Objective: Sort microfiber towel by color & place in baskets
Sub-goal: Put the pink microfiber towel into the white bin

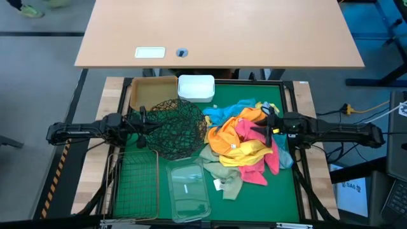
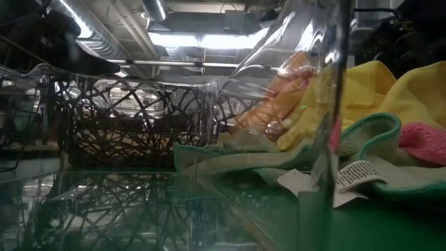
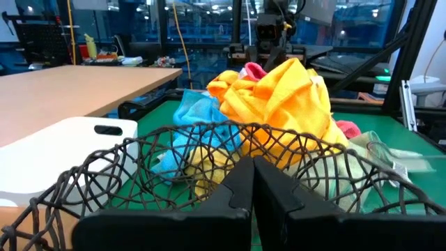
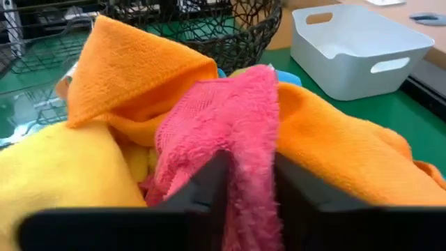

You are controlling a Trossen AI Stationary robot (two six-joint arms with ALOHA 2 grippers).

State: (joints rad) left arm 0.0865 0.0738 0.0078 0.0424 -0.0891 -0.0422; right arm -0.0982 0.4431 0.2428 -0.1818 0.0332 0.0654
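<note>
A pile of microfiber towels lies on the green mat, right of centre: orange (image 1: 227, 135), pink (image 1: 249, 130), yellow (image 1: 245, 152), light blue (image 1: 230, 112) and pale olive-green (image 1: 224, 173). My right gripper (image 1: 259, 130) reaches into the pile from the table's right and is closing on the pink towel (image 4: 237, 118). My left gripper (image 1: 152, 126) is shut and empty at the left rim of the round black wire-mesh bowl (image 1: 177, 127). It also shows in the left wrist view (image 3: 252, 183). My right gripper is closing on a bunched fold of the pink towel (image 4: 252, 174) between its two fingers (image 4: 209, 183). The fingers come about level from the table's right side. The fold stands up between them, and the rest of the pink towel lies on the orange and yellow towels.
A tan rectangular box (image 1: 152, 92) and a white rounded tub (image 1: 196, 88) stand at the far edge. A rectangular wire basket (image 1: 135, 184) and a clear plastic tub (image 1: 188, 191) stand at the near edge. A wooden desk (image 1: 254, 32) stands beyond the table.
</note>
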